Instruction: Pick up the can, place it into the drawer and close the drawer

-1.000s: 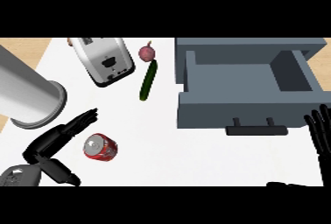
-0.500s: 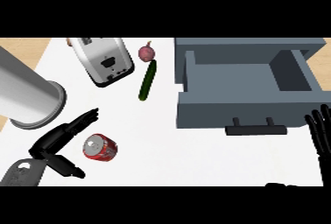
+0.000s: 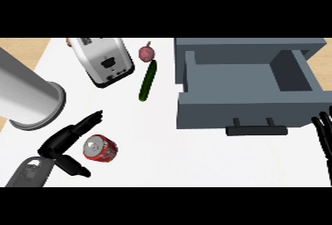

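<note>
A red can [image 3: 100, 148] with a silver top stands upright on the white counter at the lower left. My left hand [image 3: 63, 143] is just left of it, open, with straight fingers pointing up-right past the can and the thumb spread below it; the can sits in the gap between them. The grey drawer [image 3: 194, 115] stands pulled open at the upper right, its inside bare, a dark handle [image 3: 256, 129] on its front. My right hand [image 3: 325, 138] rests open at the right edge, fingers up, beside the drawer's front corner.
A large silver cylinder [image 3: 24, 97] stands at the left edge, close above my left hand. A toaster [image 3: 102, 59], a green cucumber [image 3: 148, 80] and a small reddish bulb [image 3: 147, 53] lie at the back, left of the drawer.
My left hand has slid a little right and closer around the can, the thumb now closer beneath it. The can and drawer have not moved; my right hand has shifted a little right.
</note>
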Motion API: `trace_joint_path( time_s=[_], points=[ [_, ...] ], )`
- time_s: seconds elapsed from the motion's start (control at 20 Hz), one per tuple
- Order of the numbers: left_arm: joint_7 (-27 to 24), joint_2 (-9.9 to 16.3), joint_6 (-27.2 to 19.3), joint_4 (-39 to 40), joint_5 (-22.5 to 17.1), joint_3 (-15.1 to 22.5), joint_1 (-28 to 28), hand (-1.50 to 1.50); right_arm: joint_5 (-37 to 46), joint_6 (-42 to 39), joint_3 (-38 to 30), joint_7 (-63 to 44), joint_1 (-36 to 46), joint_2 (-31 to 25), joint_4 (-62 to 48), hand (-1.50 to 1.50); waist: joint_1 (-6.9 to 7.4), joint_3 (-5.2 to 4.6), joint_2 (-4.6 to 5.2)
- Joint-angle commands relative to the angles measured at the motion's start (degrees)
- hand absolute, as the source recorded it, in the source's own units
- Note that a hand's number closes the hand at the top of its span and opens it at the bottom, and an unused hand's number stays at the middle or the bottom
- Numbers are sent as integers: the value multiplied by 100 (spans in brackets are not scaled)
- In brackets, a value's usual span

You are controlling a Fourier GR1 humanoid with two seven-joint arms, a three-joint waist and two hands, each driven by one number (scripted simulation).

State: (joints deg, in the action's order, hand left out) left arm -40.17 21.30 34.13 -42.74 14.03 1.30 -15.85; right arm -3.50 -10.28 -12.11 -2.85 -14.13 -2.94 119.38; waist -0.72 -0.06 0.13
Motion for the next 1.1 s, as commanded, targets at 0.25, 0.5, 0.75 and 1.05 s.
trace_joint_path(
  time_s=[0.25, 0.5, 0.75, 1.05],
  points=[
    [-833, 54, 556, 682, 14, 190, -375, -150, -2, -109, -44, 142, -201, 36, 105, -150, 1, 3, -6],
    [-738, -266, 265, 787, 10, 318, -433, -150, -262, -184, -255, -131, -20, -124, 56, -150, 26, 4, -6],
    [-1003, -239, 292, 816, 83, 506, -369, -150, 57, -47, 74, -172, -114, 129, 345, -150, 25, 2, -5],
    [-769, -565, 115, 943, -4, 521, -536, -150, -111, -219, -8, -139, -434, 152, 514, -150, 15, 4, -11]
  ],
)
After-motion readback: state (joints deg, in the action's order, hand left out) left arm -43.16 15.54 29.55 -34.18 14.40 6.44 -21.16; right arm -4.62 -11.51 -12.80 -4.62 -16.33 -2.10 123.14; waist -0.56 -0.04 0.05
